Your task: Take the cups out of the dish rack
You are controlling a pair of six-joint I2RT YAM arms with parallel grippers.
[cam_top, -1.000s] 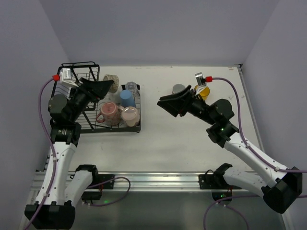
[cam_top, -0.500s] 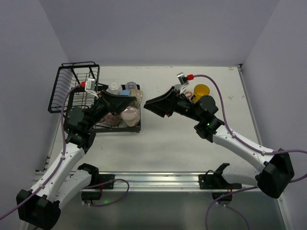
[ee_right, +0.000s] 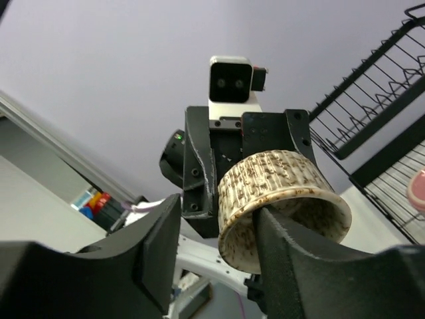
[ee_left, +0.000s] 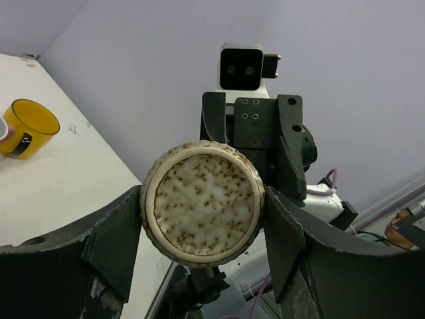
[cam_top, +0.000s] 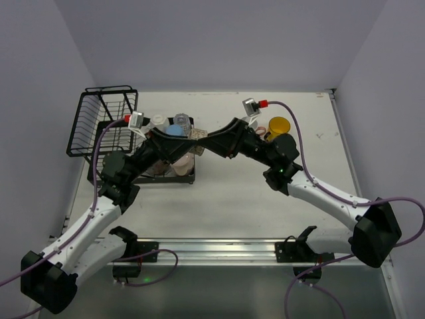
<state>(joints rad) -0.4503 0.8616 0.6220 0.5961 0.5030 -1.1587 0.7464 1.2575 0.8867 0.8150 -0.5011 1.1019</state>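
My left gripper [ee_left: 202, 199] is shut on a beige speckled cup [ee_left: 202, 203], held in the air at the right end of the black dish rack [cam_top: 99, 119]. Its fingers press the cup's sides and its base faces the left wrist camera. My right gripper [ee_right: 219, 212] meets it head on and is open. One of its fingers is inside the cup's [ee_right: 279, 186] mouth, and the other stands apart from the outer wall. In the top view both grippers join at the cup [cam_top: 194, 136]. A blue cup [cam_top: 174, 131], a clear glass [cam_top: 180, 120] and a pink cup [ee_right: 418, 189] stay on the rack.
A yellow cup [cam_top: 279, 125] stands on the table behind the right arm, also seen in the left wrist view [ee_left: 26, 126]. The rack's tall basket section [ee_right: 372, 86] is at the far left. My left arm covers much of the rack's tray [cam_top: 179, 178].
My left arm has carried the beige cup rightwards off the rack. The right arm swung left to meet it, and one of its fingers has entered the cup's mouth.
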